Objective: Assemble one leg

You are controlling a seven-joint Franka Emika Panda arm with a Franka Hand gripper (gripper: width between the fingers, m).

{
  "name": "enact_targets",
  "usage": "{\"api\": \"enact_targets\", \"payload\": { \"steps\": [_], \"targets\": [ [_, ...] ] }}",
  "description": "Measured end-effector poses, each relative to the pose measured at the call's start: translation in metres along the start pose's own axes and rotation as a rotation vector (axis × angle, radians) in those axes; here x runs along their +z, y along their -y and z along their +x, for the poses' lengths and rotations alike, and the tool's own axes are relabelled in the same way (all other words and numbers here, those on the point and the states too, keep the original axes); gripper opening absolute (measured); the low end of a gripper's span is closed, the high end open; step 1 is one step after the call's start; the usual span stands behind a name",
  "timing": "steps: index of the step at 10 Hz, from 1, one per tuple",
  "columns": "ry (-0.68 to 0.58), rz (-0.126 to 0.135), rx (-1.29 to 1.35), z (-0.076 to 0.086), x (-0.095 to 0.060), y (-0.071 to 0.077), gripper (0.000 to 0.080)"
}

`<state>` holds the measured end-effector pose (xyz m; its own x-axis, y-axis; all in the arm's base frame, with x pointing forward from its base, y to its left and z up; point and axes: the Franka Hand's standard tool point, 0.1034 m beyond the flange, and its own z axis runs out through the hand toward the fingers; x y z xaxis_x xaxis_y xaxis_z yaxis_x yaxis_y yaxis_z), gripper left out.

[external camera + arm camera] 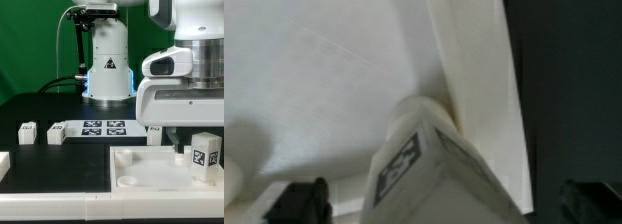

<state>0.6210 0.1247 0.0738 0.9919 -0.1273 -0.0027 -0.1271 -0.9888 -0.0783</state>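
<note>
A leg (206,153), a small white block with a black-and-white tag, stands upright over the near right corner of the large white tray piece (150,172). My gripper (193,142) hangs right over it. In the wrist view the leg (434,160) lies between the two dark fingertips (299,204), which stand wide apart with a gap on each side. My gripper (443,206) is open around the leg. Whether the leg's lower end sits in a corner socket is hidden.
Two more legs (27,132) (56,132) stand on the black table at the exterior view's left, and a third (153,132) behind the tray piece. The marker board (100,128) lies between them. The robot base (107,65) is at the back.
</note>
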Motion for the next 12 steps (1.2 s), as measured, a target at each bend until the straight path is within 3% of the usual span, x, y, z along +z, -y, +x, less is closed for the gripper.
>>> {"api": "enact_targets", "payload": {
  "steps": [6, 8, 10, 11, 12],
  "targets": [
    [-0.005, -0.007, -0.543, 0.0005, -0.0003, 0.0015, 0.0649],
    [-0.005, -0.007, -0.546, 0.0004, 0.0, 0.0012, 0.0649],
    [-0.005, -0.007, -0.546, 0.0004, 0.0, 0.001, 0.0377],
    [-0.005, -0.008, -0.545, 0.0008, -0.0001, 0.0002, 0.0294],
    [-0.005, -0.007, -0.529, 0.0008, 0.0001, 0.0001, 0.0294]
  ]
}}
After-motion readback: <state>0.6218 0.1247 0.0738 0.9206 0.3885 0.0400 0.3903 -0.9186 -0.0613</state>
